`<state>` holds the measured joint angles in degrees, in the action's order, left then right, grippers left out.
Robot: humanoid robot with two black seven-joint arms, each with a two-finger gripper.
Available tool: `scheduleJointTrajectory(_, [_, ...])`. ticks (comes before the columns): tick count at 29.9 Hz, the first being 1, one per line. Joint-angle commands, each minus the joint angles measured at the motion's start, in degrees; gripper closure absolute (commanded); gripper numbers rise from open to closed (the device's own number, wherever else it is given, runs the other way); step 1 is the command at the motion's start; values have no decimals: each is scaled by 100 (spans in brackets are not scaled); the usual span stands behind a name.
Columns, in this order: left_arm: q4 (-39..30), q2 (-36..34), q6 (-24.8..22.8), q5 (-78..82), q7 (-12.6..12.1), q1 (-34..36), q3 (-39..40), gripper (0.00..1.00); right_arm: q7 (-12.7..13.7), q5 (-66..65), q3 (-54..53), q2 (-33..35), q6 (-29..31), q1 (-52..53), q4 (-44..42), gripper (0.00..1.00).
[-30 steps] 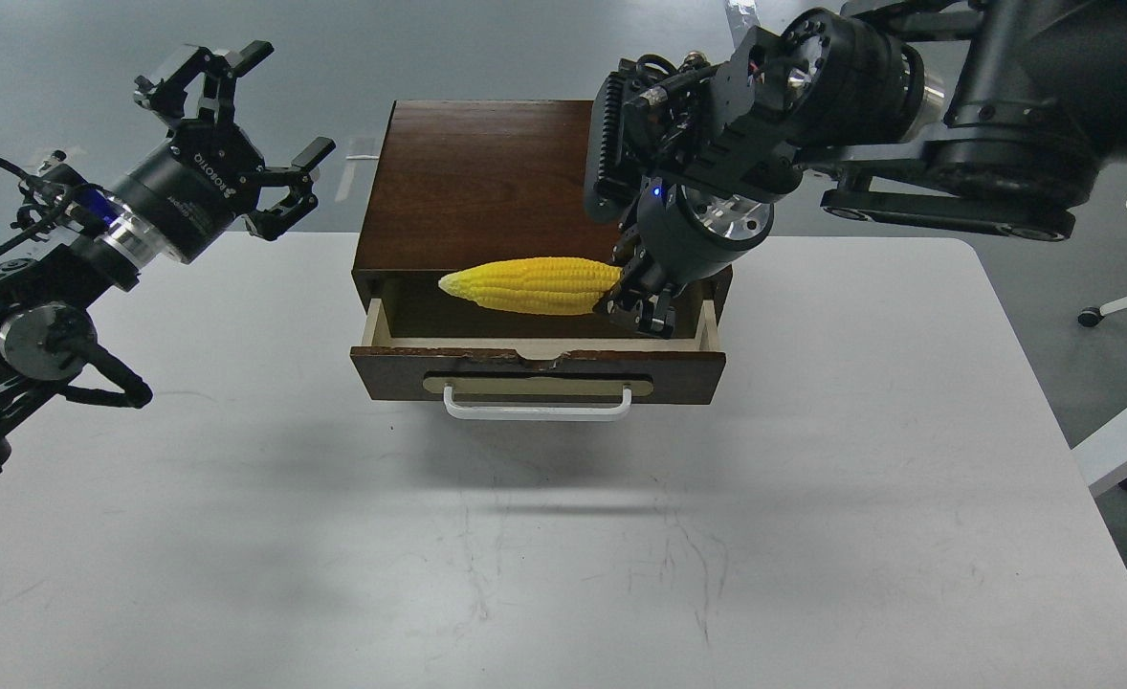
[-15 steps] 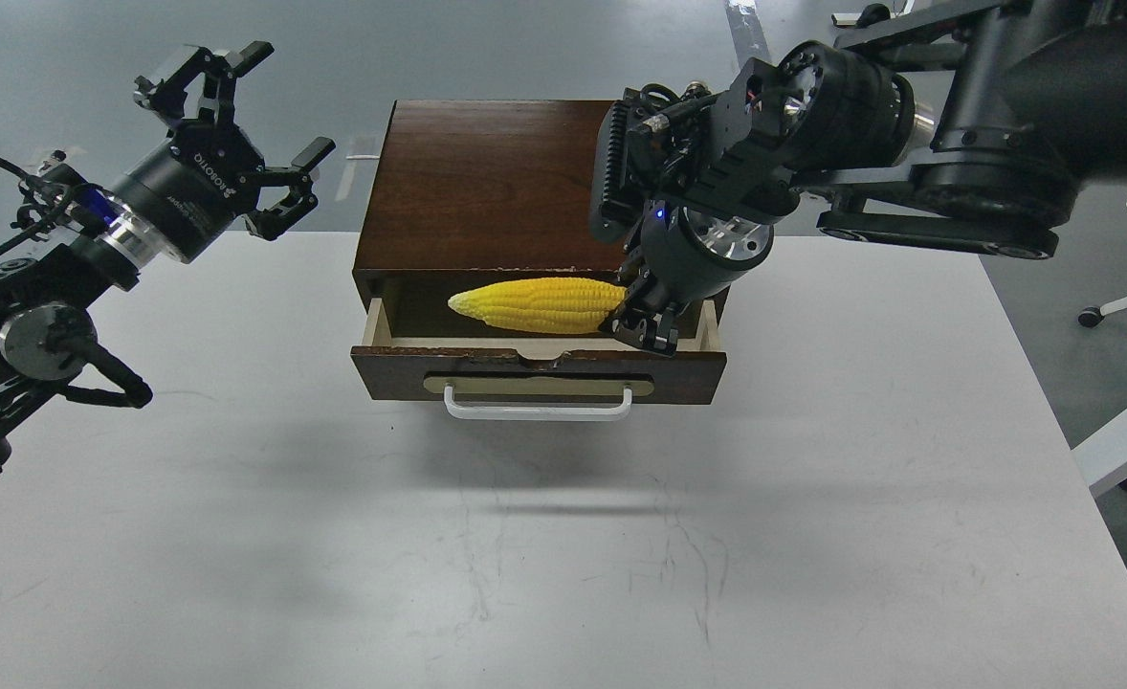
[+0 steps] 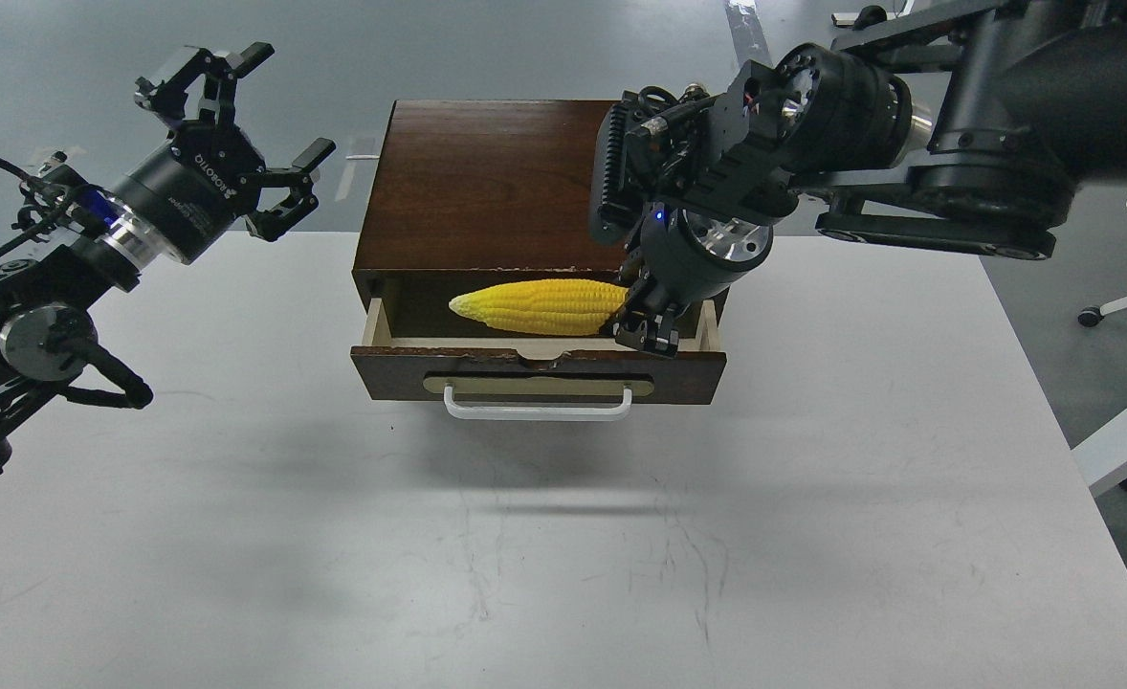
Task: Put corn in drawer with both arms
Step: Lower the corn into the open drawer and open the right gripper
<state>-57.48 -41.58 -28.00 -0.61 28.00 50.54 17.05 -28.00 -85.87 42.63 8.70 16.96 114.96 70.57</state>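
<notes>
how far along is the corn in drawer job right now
Done: the dark brown wooden drawer stands pulled open, and the bright yellow tapered corn cob lies lengthwise inside its opening. In hand: the right gripper is shut on the cob's thick end, low in the drawer. Left: let go, pull that arm out, and probably push the drawer shut. The left gripper hangs open, off to the left above the table's far edge.

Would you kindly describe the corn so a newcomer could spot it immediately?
On the white table stands a dark wooden box with its drawer pulled open. The corn lies across that opening, its thick end at the right gripper: the only bright yellow, tapered thing.
</notes>
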Motion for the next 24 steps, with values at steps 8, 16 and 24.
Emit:
scheduleJointTrajectory(8, [0, -8, 0, 0, 0, -9, 0, 2, 0, 9, 8, 0, 0, -35, -35, 59])
scheduleJointTrajectory(16, [0, -8, 0, 0, 0, -9, 0, 2, 0, 9, 8, 0, 0, -35, -35, 50])
scheduleJointTrajectory(24, [8, -8, 0, 0, 0, -9, 8, 2, 0, 9, 0, 0, 0, -35, -35, 49])
